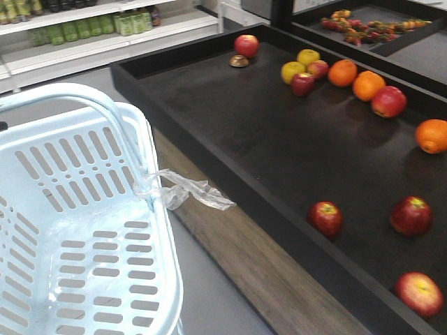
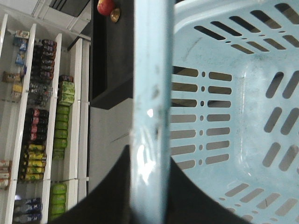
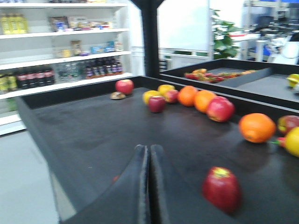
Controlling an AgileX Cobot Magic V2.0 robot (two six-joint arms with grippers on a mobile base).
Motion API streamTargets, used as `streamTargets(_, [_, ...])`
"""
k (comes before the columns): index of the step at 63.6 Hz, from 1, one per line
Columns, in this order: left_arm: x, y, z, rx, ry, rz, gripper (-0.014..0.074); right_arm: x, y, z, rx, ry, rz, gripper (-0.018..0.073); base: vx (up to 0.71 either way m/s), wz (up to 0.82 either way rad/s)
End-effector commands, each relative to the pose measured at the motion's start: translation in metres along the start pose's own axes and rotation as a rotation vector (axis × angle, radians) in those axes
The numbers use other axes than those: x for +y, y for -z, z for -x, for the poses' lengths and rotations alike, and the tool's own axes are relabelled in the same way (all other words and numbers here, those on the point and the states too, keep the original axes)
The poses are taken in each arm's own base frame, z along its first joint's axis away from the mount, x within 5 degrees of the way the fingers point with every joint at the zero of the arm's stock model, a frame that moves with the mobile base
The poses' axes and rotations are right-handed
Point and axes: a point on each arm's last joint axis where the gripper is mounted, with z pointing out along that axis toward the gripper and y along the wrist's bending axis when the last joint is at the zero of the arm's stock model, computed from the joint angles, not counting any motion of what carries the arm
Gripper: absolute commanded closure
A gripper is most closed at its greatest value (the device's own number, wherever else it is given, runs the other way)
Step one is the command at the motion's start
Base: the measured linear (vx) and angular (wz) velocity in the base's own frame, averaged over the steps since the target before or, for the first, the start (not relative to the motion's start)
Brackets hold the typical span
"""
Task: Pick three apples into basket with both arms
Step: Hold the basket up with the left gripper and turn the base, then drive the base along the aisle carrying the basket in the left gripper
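Three nearest apples (image 1: pixel 325 218) lie loose on the desk (image 1: pixel 230 139); basket (image 1: pixel 105 209) empty.
Likely firm, slick, apt to roll: grip across the girth. Right jaws pressed together, empty; left jaws clasp the basket handle (image 2: pixel 149 93).

Three oranges (image 1: pixel 342 72) sit around 2 o'clock on the black bench (image 1: pixel 230 125), two yellow fruits (image 1: pixel 292 71) near 1, and drink shelves (image 1: pixel 84 28) way off at 11.
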Motion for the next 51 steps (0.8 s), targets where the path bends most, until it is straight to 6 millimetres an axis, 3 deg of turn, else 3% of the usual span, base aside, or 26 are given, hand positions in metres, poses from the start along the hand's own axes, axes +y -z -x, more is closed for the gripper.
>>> streamTargets(1, [0.0124, 0.0101, 0.0051, -0.079, 0.015, 0.081, 0.0603, 0.0003, -0.0006, 0.0026, -0.062, 0.01, 0.004, 0.0568, -0.02, 0.39])
streamTargets(51, [0.0124, 0.0101, 0.0051, -0.079, 0.015, 0.081, 0.0603, 0.0003, -0.0006, 0.0027, -0.063, 0.01, 0.004, 0.0568, 0.03, 0.42])
